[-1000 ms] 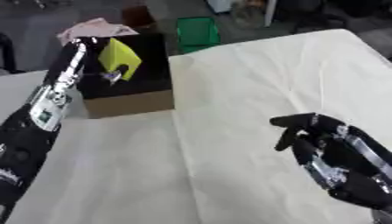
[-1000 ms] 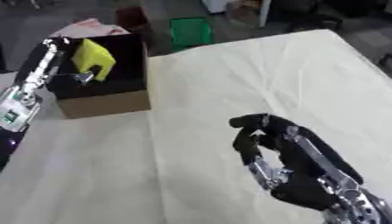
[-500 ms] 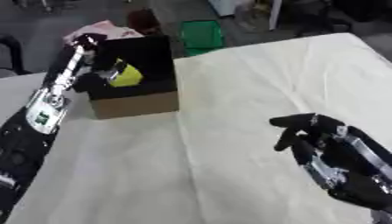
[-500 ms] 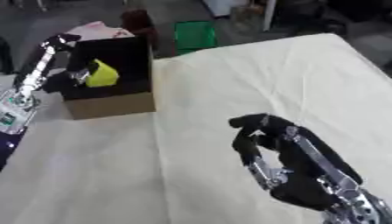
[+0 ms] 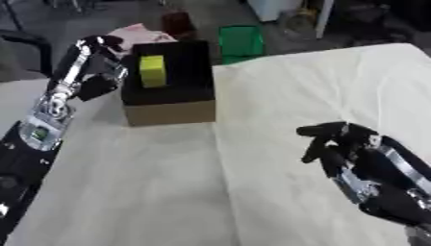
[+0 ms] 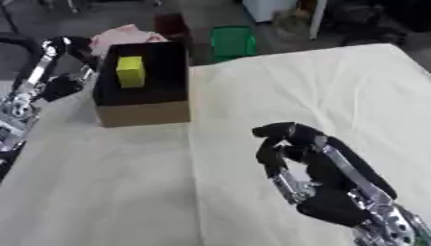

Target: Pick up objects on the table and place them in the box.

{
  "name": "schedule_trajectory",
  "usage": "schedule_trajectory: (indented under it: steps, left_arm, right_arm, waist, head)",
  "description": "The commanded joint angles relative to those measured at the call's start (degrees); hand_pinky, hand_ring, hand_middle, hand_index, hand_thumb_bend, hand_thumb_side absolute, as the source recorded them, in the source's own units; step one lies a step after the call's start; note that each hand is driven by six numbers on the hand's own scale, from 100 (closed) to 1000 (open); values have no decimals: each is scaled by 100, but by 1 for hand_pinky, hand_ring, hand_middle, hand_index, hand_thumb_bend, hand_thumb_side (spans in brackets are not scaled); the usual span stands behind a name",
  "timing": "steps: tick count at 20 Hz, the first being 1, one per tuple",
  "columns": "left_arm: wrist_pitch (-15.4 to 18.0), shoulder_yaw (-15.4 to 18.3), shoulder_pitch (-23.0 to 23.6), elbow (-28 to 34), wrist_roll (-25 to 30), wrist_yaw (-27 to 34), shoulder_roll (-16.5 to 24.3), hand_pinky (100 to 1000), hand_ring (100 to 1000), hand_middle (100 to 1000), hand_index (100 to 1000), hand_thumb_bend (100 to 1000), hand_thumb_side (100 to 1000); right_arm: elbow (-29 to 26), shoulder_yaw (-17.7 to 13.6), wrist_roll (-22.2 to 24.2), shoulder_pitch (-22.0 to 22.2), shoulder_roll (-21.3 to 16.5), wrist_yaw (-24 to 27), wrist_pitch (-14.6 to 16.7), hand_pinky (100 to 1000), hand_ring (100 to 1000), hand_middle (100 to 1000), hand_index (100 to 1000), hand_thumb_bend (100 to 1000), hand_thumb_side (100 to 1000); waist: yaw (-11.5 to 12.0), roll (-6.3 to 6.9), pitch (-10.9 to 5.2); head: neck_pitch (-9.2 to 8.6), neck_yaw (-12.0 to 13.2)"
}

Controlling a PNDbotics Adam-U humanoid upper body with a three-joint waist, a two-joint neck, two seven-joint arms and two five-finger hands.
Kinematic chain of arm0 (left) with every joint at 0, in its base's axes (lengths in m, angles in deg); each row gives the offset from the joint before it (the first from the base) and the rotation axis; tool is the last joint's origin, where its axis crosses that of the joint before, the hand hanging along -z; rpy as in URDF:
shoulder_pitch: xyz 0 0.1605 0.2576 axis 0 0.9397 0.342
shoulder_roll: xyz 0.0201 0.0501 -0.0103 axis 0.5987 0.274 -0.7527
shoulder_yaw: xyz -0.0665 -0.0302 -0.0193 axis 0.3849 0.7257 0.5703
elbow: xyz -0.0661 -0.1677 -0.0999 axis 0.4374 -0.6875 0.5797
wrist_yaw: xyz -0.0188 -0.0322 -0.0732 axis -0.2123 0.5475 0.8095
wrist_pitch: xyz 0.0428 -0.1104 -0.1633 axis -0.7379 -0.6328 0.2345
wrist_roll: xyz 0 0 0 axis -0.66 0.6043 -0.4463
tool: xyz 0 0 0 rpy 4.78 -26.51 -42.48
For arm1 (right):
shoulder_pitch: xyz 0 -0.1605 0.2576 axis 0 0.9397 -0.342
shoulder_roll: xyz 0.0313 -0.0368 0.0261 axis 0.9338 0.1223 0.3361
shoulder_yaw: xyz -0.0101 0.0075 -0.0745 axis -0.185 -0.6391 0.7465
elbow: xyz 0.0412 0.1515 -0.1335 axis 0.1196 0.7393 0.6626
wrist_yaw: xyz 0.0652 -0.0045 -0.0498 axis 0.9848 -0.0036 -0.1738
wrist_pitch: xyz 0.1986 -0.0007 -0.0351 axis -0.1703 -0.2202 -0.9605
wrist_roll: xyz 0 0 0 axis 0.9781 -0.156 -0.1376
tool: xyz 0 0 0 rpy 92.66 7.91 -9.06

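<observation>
**Yellow block sits in the box**

Yellow is the colour of the block (image 5: 152, 70), and it lies inside the black-lined box (image 5: 168, 103) at the far left of the worktop (image 5: 252, 144). The left hand (image 5: 103, 72) is just beside the box's left wall. It holds nothing. Its fingers cannot be made out well, so it is hard to tell if they are straight or curled.

The right hand (image 6: 290, 149) hangs over the cream cloth near the front right. Its fingers are curled and it holds nothing.

The putting-in step looks done for this block. No other thing shows on the cloth to pick up. The next move would call for the left arm to pull away from the box without bumping it.

Past the far edge of the worktop stand a green bin (image 5: 241, 42) and something pink (image 6: 122, 36). They are off the worktop and not in the way.
</observation>
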Motion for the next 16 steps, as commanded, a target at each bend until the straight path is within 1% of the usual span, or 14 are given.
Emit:
schedule_trajectory:
  steps: [1, 4, 7, 10, 12, 16]
  left_arm:
    - [225, -110, 149, 608, 6, 338, 303, 871, 589, 620, 790, 174, 598]
    - [442, -208, 572, 1090, -32, 634, 436, 875, 584, 614, 790, 159, 617]
    - [459, -236, 1037, 1591, 6, 942, 463, 883, 581, 609, 787, 150, 652]
    - [403, -226, 1467, 2062, 173, 1232, 405, 891, 582, 608, 787, 138, 689]
    - [343, -231, 1759, 2363, 339, 1418, 319, 900, 584, 610, 789, 120, 742]
    - [74, -224, 2256, 2961, 701, 1785, 144, 909, 584, 609, 791, 110, 795]
  right_arm:
    - [-30, -109, -66, -10, -82, 16, 21, 651, 887, 543, 791, 100, 435]
    - [-16, -158, -117, 26, -77, -6, 36, 651, 887, 543, 795, 100, 428]
    - [-7, -201, -164, 64, -71, -36, 55, 651, 888, 544, 799, 104, 420]
    - [0, -248, -213, 83, -55, -52, 72, 651, 888, 545, 804, 108, 413]
    - [7, -286, -253, 101, -46, -64, 83, 651, 888, 545, 807, 111, 407]
    - [37, -363, -332, 144, -24, -101, 107, 650, 888, 545, 810, 115, 402]
  waist:
    - [90, -27, -120]
    - [261, -64, -112]
    - [364, -95, -105]
    - [398, -106, -84]
    - [464, -116, -66]
    - [568, -121, -17]
  head:
    - [62, -10]
    - [108, -27]
    - [174, -15]
    - [276, -13]
    - [372, -6]
    - [511, 3]
